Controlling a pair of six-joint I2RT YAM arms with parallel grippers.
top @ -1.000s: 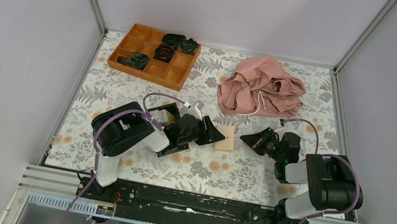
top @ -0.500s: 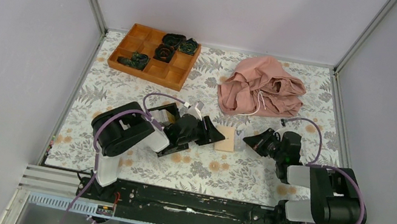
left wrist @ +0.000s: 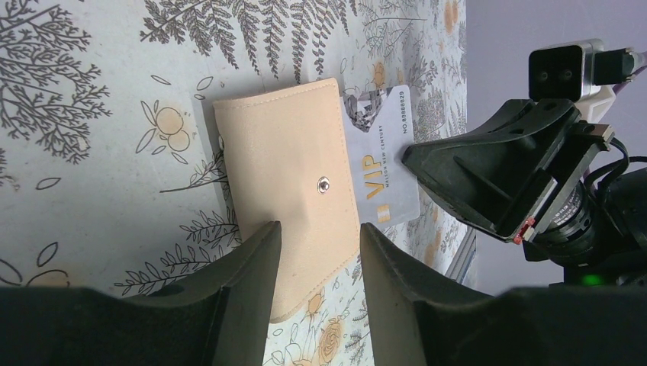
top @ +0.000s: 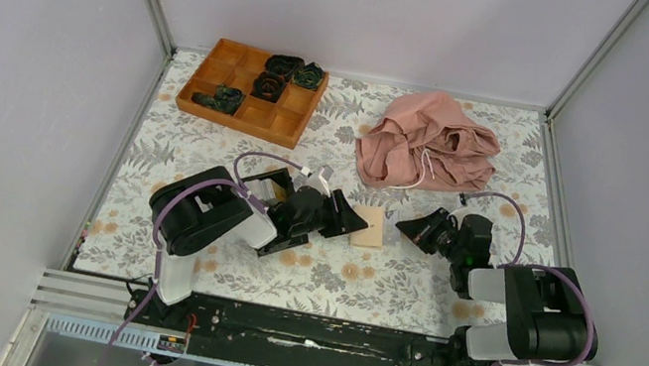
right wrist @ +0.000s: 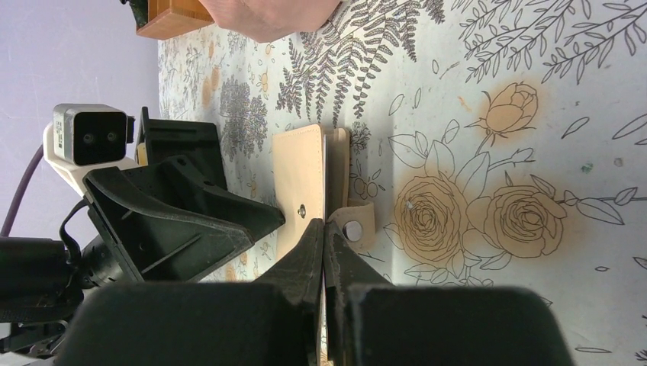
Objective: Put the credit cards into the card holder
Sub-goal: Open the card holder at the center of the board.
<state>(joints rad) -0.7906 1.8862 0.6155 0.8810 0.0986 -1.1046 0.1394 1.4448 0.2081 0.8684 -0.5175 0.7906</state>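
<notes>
Flat tan leather-like card holder (left wrist: 282, 175) is lying on the flowery tablecloth (left wrist: 91, 191). One pale grey plastic VIP card (left wrist: 381, 164) pokes out of the holder's side facing the right gripper (right wrist: 323, 227), maybe half in (so I'd say not finished). Left gripper (left wrist: 317, 232) has its jaws apart, one finger over the top of the holder; can't tell if it's actually squeezing. The right one is clenched tight, tip at the card's outer edge, pinching or just nudging, can't say. Left to do: seat that card fully. Count: one holder, one card visible, two grippers.
</notes>
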